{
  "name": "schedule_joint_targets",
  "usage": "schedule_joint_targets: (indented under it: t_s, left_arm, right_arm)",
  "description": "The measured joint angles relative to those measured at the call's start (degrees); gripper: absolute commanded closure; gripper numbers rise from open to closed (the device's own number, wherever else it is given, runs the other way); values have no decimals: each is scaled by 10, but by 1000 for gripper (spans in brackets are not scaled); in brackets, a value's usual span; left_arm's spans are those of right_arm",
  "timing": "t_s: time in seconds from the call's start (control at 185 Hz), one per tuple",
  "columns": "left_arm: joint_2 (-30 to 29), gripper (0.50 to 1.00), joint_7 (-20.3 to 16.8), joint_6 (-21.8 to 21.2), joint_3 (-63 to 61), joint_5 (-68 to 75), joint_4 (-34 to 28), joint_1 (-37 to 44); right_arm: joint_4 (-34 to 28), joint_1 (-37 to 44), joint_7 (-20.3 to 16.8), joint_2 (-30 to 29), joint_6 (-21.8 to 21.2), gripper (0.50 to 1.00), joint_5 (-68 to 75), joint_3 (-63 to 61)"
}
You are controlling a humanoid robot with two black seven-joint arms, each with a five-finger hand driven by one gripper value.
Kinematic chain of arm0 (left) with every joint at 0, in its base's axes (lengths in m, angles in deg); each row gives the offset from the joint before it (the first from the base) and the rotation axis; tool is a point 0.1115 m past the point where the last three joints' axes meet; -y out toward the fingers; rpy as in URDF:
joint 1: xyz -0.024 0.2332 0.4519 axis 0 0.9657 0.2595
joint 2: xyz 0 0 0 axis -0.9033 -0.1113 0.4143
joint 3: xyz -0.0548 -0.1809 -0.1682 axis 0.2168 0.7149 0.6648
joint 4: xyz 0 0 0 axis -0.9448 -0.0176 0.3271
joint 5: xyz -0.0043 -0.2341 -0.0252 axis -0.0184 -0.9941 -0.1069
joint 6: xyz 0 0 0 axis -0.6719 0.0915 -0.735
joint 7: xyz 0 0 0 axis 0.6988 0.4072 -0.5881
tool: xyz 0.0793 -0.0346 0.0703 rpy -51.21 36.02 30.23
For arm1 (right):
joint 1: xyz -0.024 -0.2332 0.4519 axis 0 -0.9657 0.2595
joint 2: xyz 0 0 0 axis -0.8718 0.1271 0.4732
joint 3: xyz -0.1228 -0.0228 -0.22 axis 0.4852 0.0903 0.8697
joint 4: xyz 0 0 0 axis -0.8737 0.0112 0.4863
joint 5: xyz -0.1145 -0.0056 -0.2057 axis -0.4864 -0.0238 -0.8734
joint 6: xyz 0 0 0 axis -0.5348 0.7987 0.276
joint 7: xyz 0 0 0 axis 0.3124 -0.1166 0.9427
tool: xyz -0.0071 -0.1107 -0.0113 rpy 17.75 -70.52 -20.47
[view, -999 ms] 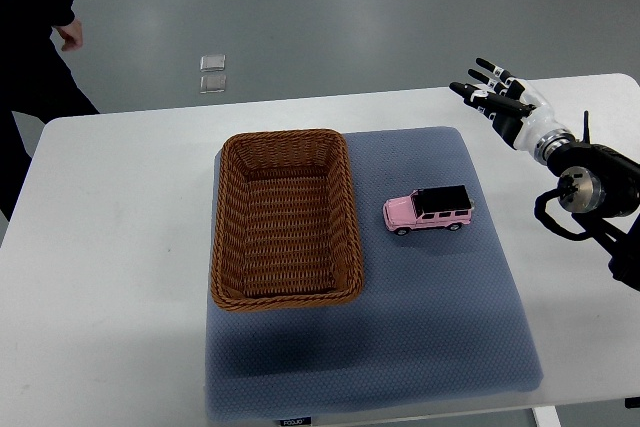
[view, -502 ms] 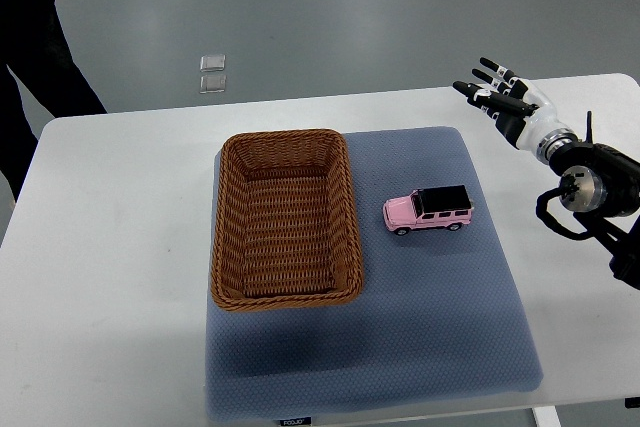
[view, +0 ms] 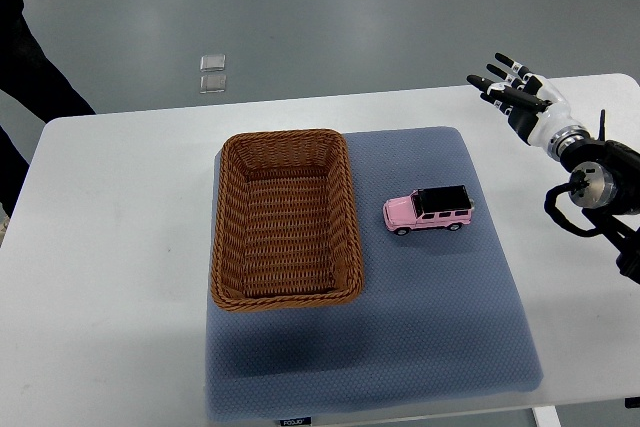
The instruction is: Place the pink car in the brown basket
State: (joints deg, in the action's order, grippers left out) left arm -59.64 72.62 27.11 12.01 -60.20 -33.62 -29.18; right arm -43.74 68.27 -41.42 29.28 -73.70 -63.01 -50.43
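Observation:
A pink toy car (view: 428,211) with a black roof stands on a blue-grey mat (view: 440,307), just right of an empty brown wicker basket (view: 229,237). My right hand (view: 508,90) is open with fingers spread, above the table's far right edge, well up and right of the car. It holds nothing. My left arm is out of view.
The mat lies on a white table (view: 110,247). A person in dark clothes (view: 25,57) stands at the far left beyond the table. Two small clear squares (view: 212,73) lie on the grey floor behind.
My right hand has moved a little to the right and up, away from the car. The person at the left has shifted further out of the picture. Car and basket have not moved.

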Motion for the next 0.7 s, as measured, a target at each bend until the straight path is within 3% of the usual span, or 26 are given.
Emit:
schedule_joint_targets:
  t_s: [0.702]
  left_arm:
    - [0,500,0,0,0,1,2,8]
  right_arm:
    - [-6,-1,6,3,-7,581,-9,8]
